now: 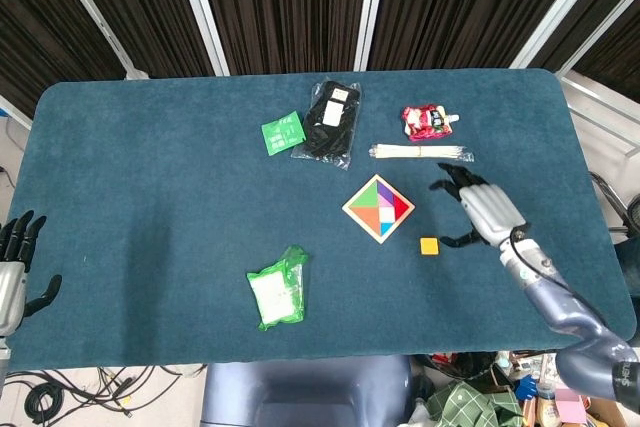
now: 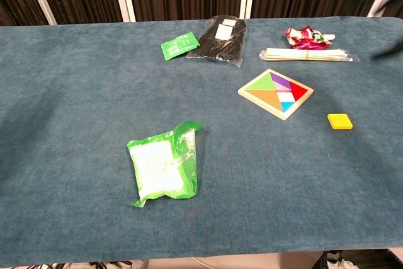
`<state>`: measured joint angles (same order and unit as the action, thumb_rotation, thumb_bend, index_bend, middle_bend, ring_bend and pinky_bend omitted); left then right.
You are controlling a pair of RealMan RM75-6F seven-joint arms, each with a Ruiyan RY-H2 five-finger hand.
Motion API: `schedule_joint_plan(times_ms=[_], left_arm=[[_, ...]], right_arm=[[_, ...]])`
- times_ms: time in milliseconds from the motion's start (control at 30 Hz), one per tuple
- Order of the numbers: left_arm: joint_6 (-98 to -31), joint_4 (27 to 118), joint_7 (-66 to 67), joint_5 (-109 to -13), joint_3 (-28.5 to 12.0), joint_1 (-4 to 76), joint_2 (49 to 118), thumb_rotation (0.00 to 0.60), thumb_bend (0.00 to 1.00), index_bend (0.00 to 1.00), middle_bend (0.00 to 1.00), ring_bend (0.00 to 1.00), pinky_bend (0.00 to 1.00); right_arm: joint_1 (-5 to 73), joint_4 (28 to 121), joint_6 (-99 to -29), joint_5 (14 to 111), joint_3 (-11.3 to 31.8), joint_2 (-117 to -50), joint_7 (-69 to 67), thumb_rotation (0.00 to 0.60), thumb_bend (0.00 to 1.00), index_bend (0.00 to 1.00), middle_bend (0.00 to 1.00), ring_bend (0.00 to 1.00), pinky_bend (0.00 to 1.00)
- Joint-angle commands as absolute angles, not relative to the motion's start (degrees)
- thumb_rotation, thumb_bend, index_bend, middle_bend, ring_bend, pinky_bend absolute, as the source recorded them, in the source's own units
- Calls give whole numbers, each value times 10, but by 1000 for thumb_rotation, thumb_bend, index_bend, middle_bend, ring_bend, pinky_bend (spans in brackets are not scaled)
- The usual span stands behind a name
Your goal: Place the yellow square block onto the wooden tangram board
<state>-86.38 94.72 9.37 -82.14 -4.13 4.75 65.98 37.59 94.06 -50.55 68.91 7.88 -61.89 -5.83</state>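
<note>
Yellow square block lies flat on the blue surface, edges roughly parallel to the surface edges, just beside the wooden tangram board, which sits rotated as a diamond. Right hand hovers beside the block, fingers spread, holding nothing. Left hand rests open at the surface's near-left corner. Bundled sticks lie beyond the board.

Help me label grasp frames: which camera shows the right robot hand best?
The head view: the right robot hand shows whole, fingers spread, empty, beside the yellow square block. The chest view catches only dark blurred fingertips at its right edge.
</note>
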Motion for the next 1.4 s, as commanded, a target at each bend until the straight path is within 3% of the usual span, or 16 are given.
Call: schedule_joint_plan(times_ms=[33, 300, 533, 1400], left_arm=[[-865, 948, 93, -822, -41, 47, 660, 600, 334, 0, 0, 0, 0], [-863, 948, 94, -817, -43, 47, 659, 600, 335, 0, 0, 0, 0], [-862, 949, 93, -816, -44, 48, 659, 600, 335, 0, 0, 0, 0], [-862, 950, 99, -810, -46, 48, 660, 600, 335, 0, 0, 0, 0]], right_arm=[[358, 892, -507, 677, 47, -671, -20, 600, 70, 294, 0, 0, 131], [352, 806, -516, 653, 43, -770, 29, 600, 157, 349, 0, 0, 131], [349, 757, -509, 640, 47, -817, 32, 600, 160, 369, 0, 0, 131], [335, 692, -492, 667, 64, -864, -30, 600, 202, 446, 0, 0, 131]])
